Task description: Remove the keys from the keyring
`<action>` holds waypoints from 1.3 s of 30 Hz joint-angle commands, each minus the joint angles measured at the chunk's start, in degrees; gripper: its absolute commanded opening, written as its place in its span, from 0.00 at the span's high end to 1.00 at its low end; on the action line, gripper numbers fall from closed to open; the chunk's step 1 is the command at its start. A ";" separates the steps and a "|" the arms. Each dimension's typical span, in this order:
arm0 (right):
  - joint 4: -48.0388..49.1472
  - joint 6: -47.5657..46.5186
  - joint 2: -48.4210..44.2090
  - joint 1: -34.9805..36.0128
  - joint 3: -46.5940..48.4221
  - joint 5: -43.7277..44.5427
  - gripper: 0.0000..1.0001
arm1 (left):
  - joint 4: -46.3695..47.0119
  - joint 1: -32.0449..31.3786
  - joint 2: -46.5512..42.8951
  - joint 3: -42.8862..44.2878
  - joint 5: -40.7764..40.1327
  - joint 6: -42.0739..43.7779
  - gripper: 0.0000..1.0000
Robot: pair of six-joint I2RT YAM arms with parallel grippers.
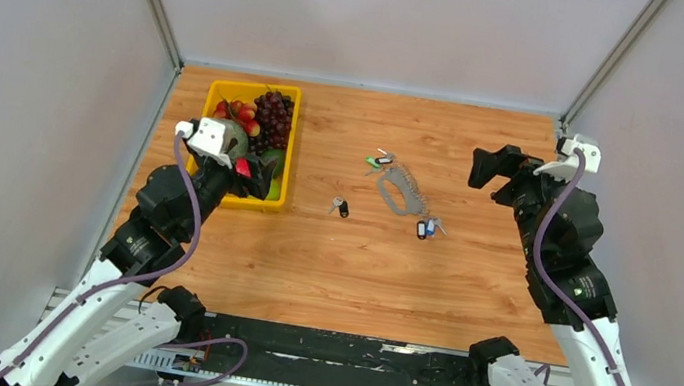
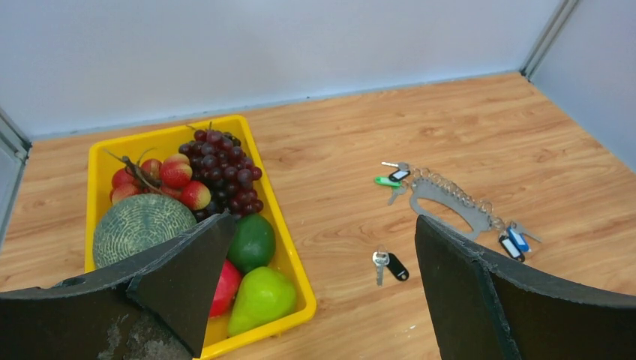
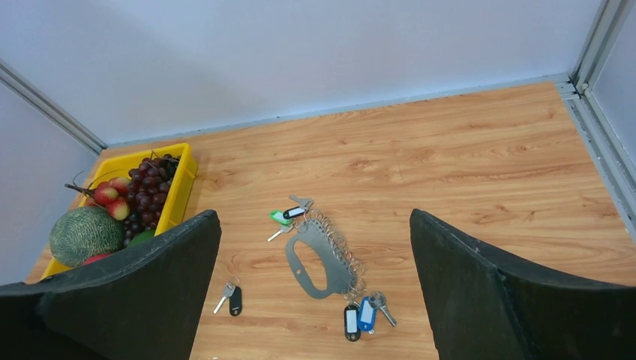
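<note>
1. Wood-grain tabletop (image 1: 338, 263), plain grey walls; I see both arms raised with elbows bent.
2. Left hand (image 2: 322, 225) is wide apart over the near end of the yellow plastic tray (image 1: 288, 145) of fruit. Right hand (image 1: 485, 169) is wide too, by the right wall.
3. Keyring (image 3: 319, 259) is a flat grey metal loop, mid-tabletop.
4. Keys (image 3: 358, 318) with green, black and blue heads sit at its ends; one black key (image 3: 232, 298) lies apart.

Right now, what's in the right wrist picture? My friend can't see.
A grey keyring lies on a wooden table with small keys at both ends, and one black key apart to its left. A yellow fruit tray sits far left; dark open jaws frame the bottom corners.
</note>
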 commanded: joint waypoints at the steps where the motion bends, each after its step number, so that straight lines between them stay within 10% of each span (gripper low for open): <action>1: 3.14 0.47 0.62 -0.04 -2.20 -1.12 0.00 | 1.62 0.04 0.61 -0.05 -1.12 -0.82 0.00; 14: 7.59 0.22 12.71 -0.08 -8.03 -8.68 0.03 | 0.39 0.11 2.42 -1.28 -6.77 1.12 0.00; 18: 7.57 5.06 21.26 -0.09 -6.13 -6.58 0.29 | 0.27 0.09 3.55 -1.49 -5.28 1.37 0.00; 25: 8.36 7.09 39.02 -0.04 0.18 -7.68 0.40 | 0.70 0.07 3.81 -2.20 -3.05 2.06 0.00; 39: 11.39 2.16 65.02 -0.04 17.53 -9.65 0.38 | 1.16 0.10 4.41 -2.49 -1.11 2.28 0.00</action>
